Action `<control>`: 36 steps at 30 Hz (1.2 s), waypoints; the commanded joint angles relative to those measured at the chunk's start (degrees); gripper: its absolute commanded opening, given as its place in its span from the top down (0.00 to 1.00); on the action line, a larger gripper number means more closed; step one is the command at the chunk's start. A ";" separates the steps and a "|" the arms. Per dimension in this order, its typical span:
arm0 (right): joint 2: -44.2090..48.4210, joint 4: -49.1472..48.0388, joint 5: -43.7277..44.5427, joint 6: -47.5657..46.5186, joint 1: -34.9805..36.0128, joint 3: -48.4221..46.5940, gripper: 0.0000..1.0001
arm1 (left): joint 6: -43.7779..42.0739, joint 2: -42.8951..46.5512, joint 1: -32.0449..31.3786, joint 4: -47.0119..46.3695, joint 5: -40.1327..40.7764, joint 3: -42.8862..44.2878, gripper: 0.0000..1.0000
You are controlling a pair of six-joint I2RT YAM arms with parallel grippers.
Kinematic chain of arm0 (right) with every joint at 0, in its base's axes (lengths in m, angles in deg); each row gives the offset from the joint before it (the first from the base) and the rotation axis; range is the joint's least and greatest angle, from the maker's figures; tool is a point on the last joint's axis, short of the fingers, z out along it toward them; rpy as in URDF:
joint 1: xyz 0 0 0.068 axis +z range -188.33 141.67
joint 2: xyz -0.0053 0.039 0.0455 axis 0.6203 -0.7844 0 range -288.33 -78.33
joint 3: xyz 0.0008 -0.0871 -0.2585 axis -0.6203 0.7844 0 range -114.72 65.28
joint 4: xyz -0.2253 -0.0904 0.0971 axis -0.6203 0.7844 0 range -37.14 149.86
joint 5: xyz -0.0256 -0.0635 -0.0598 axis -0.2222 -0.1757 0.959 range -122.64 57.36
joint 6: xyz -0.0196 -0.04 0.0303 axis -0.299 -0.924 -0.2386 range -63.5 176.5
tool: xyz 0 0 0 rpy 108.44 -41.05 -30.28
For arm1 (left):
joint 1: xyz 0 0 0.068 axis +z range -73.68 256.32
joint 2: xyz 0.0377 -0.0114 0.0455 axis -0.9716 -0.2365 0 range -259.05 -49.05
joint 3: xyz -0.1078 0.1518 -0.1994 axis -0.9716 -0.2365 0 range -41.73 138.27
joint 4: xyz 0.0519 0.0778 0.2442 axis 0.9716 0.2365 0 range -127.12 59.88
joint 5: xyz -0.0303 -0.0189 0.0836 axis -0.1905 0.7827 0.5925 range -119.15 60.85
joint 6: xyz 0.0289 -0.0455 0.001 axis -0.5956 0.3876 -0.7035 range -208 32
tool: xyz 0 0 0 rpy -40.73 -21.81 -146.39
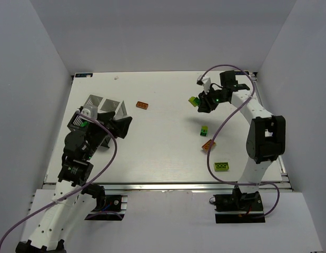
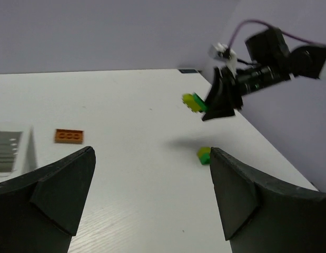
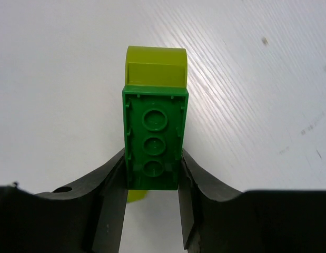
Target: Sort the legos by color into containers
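Note:
My right gripper (image 3: pixel 152 156) is shut on a dark green lego (image 3: pixel 155 132) that has a lime lego (image 3: pixel 155 67) stuck to it. It holds the pair (image 1: pixel 194 100) above the table at the back right. My left gripper (image 2: pixel 152 154) stands wide open and empty at the left, by the white container (image 1: pixel 99 103). Loose legos lie on the table: an orange one (image 1: pixel 142 105), a small green-and-lime pair (image 1: pixel 204 130), another orange one (image 1: pixel 208 145) and a lime one (image 1: pixel 221 166). I cannot tell the black container from the left arm's black parts.
White walls enclose the table (image 1: pixel 163 158) on the left, back and right. The right arm's purple cable (image 1: pixel 226 121) loops over the loose bricks on the right side. The left wrist view shows the right gripper (image 2: pixel 221 100) ahead, with the orange brick (image 2: pixel 68 136) to the left.

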 commanded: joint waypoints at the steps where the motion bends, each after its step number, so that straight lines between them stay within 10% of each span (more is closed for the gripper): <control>1: 6.10 0.75 -17.26 4.15 -0.05 0.99 0.90 | 1.01 -1.23 -1.77 -6.23 -12.24 -1.26 0.02; 12: 18.50 -3.10 -42.34 14.27 8.19 6.16 0.96 | 4.08 -2.99 -6.69 -17.39 -25.52 -5.66 0.02; 21: 28.70 -24.02 -40.23 30.43 24.28 17.95 0.96 | 7.43 -4.49 -8.80 -24.17 -31.85 -7.86 0.02; 36: 31.26 -29.56 -32.85 32.56 32.03 21.20 0.96 | 9.36 -5.19 -10.12 -27.60 -36.34 -9.27 0.02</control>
